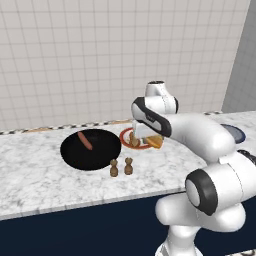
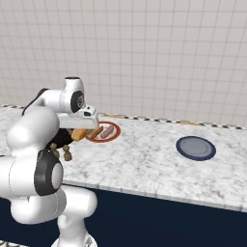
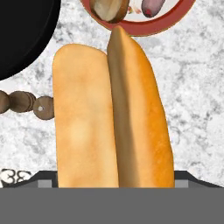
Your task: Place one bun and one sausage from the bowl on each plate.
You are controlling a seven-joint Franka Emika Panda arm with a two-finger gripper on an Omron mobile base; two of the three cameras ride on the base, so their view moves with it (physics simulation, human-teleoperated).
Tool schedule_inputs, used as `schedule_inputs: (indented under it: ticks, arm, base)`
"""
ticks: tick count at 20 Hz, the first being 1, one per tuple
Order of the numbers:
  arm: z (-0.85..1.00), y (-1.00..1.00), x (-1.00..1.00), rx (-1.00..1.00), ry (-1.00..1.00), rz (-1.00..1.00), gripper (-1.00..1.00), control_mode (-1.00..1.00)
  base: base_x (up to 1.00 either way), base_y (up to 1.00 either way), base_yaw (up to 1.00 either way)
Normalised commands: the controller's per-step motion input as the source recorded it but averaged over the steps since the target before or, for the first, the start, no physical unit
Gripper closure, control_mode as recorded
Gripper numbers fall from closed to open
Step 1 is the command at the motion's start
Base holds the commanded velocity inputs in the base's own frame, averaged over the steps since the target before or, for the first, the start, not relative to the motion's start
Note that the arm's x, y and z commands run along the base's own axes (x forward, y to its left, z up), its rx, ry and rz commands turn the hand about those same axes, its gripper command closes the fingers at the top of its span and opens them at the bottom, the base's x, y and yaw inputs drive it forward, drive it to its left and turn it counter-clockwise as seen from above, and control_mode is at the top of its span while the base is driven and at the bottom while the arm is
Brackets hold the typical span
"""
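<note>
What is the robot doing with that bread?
The robot's gripper is holding a hot dog bun above the marble counter, right by the white plate with the red-brown rim. That plate already has a sausage and another bun on it. One more sausage lies in the black bowl. The dark blue plate has nothing on it yet. Two small wooden shakers stand in front of the bowl.

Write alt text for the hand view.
A split golden bun stands lengthwise between the fingers, above a grey marble counter. Beyond it lie the black bowl, the red-rimmed white plate and two brown wooden shakers.
</note>
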Motion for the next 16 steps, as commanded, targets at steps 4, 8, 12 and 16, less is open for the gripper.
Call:
schedule_inputs:
  ticks: [4,8,12,16]
  arm:
    - [0.04,-0.25,-0.03,0.01,0.00,0.00,1.00,-1.00]
    - [0.01,-0.29,-0.03,0.01,0.00,0.00,1.00,-1.00]
    - [0.00,-0.25,-0.04,0.01,0.00,0.00,1.00,-1.00]
    - [0.00,-0.03,-0.03,0.00,0.00,-0.01,1.00,-1.00]
  base:
    - [0.00,0.00,0.00]
    - [0.00,0.00,0.00]
    - [0.00,0.00,0.00]
    - [0.00,0.00,0.00]
